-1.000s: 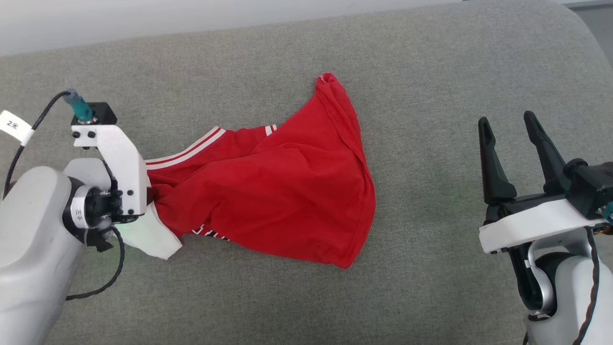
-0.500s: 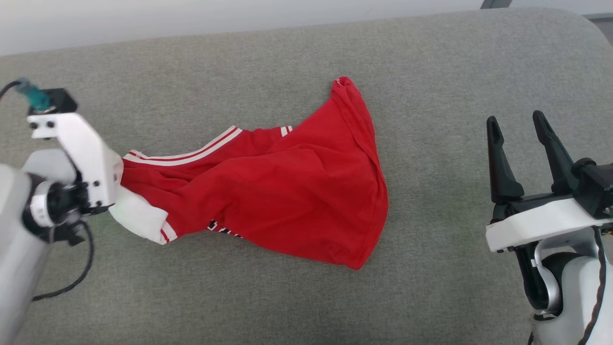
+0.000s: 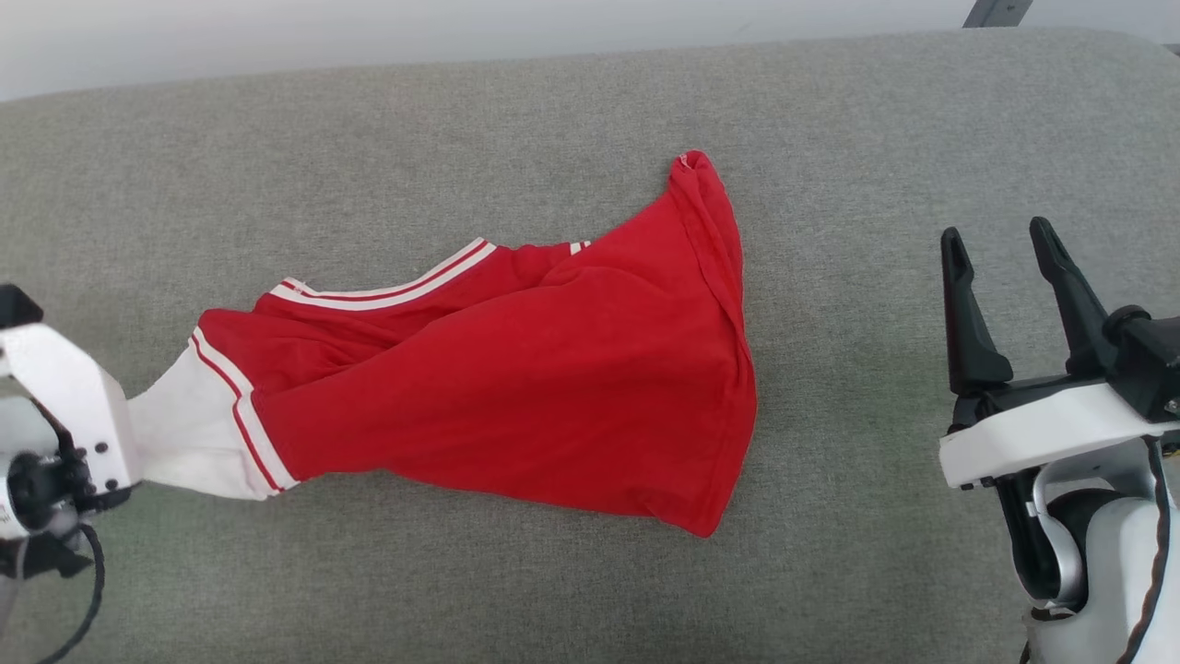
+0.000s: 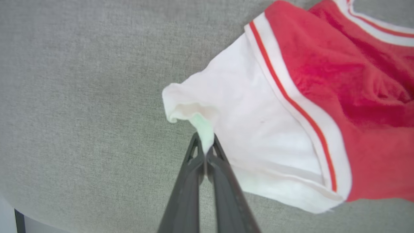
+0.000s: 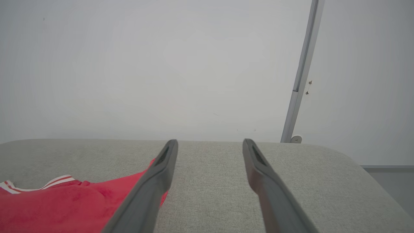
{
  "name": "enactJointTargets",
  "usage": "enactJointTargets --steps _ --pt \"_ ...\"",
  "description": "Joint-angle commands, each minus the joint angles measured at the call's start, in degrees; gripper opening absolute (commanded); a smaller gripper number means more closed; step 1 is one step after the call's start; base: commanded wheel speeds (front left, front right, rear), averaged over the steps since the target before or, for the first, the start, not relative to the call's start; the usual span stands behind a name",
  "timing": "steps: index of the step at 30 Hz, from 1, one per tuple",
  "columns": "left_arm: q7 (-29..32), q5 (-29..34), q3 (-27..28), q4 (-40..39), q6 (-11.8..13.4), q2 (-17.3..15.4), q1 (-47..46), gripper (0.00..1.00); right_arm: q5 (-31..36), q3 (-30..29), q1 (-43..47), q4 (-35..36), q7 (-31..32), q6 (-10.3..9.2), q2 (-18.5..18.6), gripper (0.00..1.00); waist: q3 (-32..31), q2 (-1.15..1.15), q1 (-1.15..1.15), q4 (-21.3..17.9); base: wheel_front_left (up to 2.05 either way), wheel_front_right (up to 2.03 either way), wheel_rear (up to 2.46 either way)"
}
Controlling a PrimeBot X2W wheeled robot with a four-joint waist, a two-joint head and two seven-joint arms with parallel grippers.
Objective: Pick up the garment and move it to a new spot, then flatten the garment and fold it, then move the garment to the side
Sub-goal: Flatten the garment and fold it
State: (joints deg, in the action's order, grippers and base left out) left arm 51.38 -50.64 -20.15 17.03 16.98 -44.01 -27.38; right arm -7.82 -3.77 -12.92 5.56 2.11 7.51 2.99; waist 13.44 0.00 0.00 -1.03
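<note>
The garment point(image 3: 525, 387), a red shirt with white striped-trim sleeves, lies stretched across the grey cushioned surface point(image 3: 590, 120). In the left wrist view my left gripper point(image 4: 205, 147) is shut on the edge of its white sleeve point(image 4: 245, 129). In the head view that sleeve point(image 3: 180, 433) runs to the left arm's white wrist block at the left edge, which hides the fingers. My right gripper point(image 3: 1000, 254) stands open well to the right of the garment, holding nothing. In the right wrist view the right gripper point(image 5: 210, 145) is spread, with the garment point(image 5: 71, 207) at the lower left.
The grey cushioned surface ends at a pale wall point(image 3: 369, 37) along the back. A metal upright point(image 5: 302, 74) stands behind its far right corner. Bare grey fabric surrounds the garment except where my left gripper holds the sleeve.
My left gripper closed on the white sleeve and pulled it leftward, stretching the garment out. The head camera has shifted a little. The right gripper has stayed open in place.
</note>
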Motion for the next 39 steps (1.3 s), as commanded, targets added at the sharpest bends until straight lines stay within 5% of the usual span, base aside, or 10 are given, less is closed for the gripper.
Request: enactJointTargets --steps 1,14,24,39 --pt "-0.4 -0.8 0.2 0.8 0.0 0.3 1.1 1.00 -0.1 0.3 -0.2 0.1 0.2 -0.04 -0.1 1.00 0.0 0.00 0.00 0.1 0.00 0.00 0.00" --pt "4.1 0.3 -1.9 -6.6 -1.1 0.2 -5.4 1.00 -1.1 1.4 -0.9 -0.7 0.5 -0.04 0.2 1.00 -0.6 0.00 0.00 -1.6 0.00 0.00 0.00" --pt "10.2 2.1 -10.6 -13.4 -4.3 8.1 -14.0 1.00 -1.8 2.1 -2.6 -1.9 -0.9 -0.04 0.0 1.00 0.2 0.00 0.00 -6.6 0.00 0.00 0.00" --pt "6.4 4.6 -18.2 -1.3 -12.2 12.9 -13.9 1.00 -3.9 4.6 -4.6 -5.7 -4.4 -0.04 -0.1 1.00 3.3 0.00 0.00 -14.4 0.00 0.00 0.00"
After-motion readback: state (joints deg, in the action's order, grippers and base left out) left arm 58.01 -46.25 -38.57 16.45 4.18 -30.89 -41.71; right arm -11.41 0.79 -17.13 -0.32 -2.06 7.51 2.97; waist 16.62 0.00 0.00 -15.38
